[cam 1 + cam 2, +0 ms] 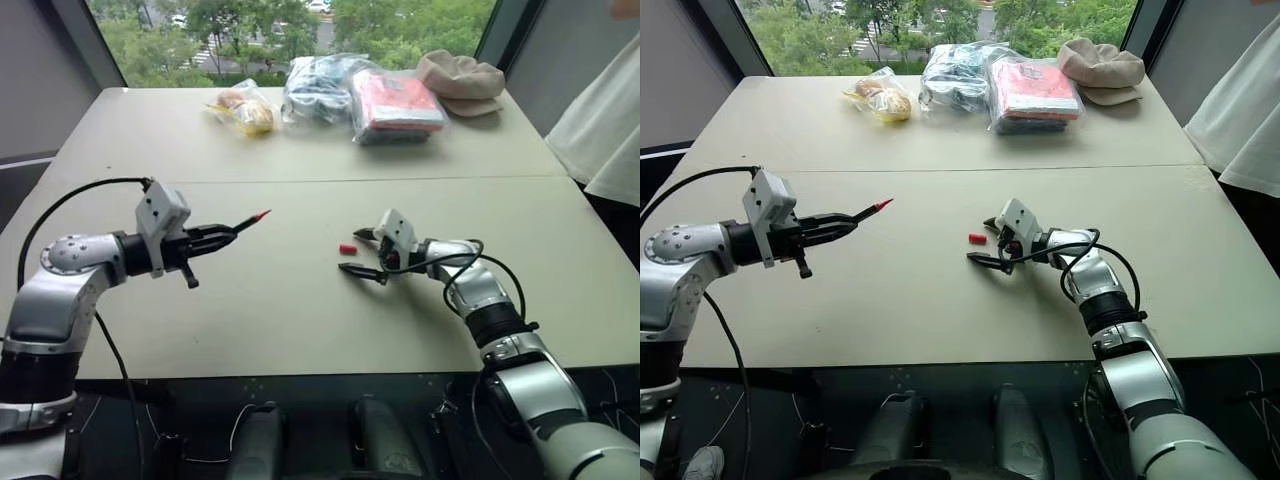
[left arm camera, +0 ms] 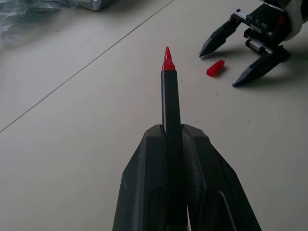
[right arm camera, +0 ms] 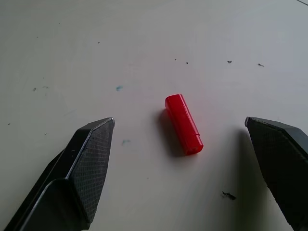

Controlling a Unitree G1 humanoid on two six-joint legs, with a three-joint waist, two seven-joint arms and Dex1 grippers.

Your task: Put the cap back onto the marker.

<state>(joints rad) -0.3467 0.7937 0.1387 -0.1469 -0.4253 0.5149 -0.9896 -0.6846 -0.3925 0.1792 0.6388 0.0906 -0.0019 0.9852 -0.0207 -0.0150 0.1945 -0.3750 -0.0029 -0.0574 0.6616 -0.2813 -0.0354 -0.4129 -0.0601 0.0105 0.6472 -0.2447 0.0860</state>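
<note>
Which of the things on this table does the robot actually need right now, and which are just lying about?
Needed:
- marker, clamped in the left hand
- red cap, lying on the table before the open right hand

Lying about:
- plastic bags at the far edge
- beige hat

Soft daylight enters from the window (image 1: 300,30) at 12 o'clock; the table (image 1: 300,310) is evenly bright, shadows faint, focus sharp.

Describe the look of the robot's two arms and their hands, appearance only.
Both arms are silver-grey metal segments with black joint bands. Each wrist carries a white boxy camera module. The left hand and right hand each have two black tapered fingers with finely textured pads. A black cable arcs over the left arm; black cables loop around the right forearm.
</note>
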